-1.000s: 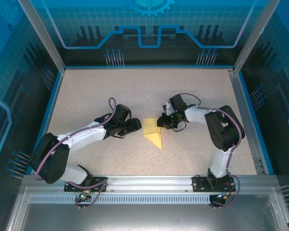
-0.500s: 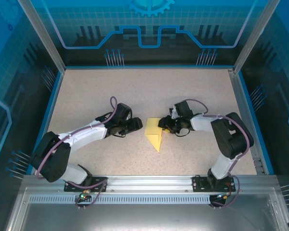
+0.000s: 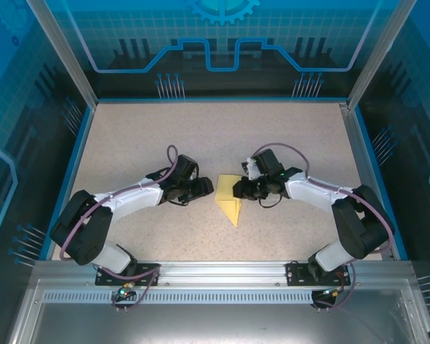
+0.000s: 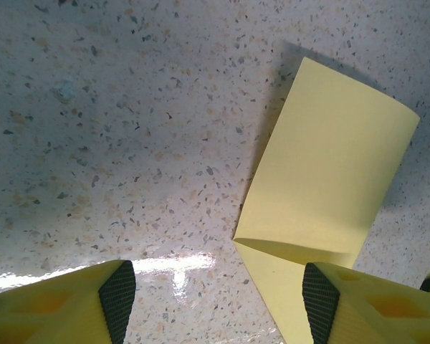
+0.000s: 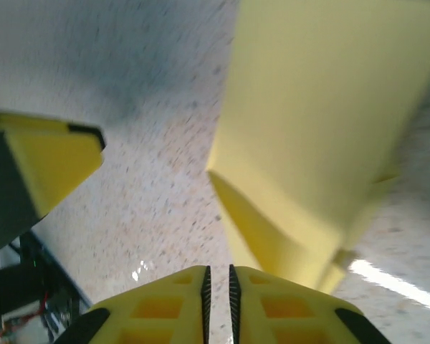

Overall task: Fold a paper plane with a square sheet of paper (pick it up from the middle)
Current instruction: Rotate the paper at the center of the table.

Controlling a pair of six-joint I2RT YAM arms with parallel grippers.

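Observation:
The square sheet of paper (image 3: 230, 208) lies partly folded at mid-table, pale yellow, with a point toward the near edge and a raised flap (image 4: 330, 165) at its far end. My left gripper (image 3: 205, 188) sits just left of it, open. Between its pads (image 4: 218, 301) is bare table, and its right pad (image 4: 319, 301) hangs over the sheet's edge. My right gripper (image 3: 238, 191) is at the sheet's upper right edge. In the right wrist view its jaws (image 5: 217, 294) are shut to a thin slit, with nothing in it. The folded sheet (image 5: 322, 129) lies just ahead and to the right.
The speckled tabletop (image 3: 143, 136) is walled by blue panels and an aluminium frame (image 3: 222, 276) along the near edge. The two grippers face each other closely across the sheet; a left finger (image 5: 54, 161) shows in the right wrist view.
My right gripper let go, shifted toward the near side along the sheet's right edge and shut again; its elbow swung out right. The left arm barely moved.

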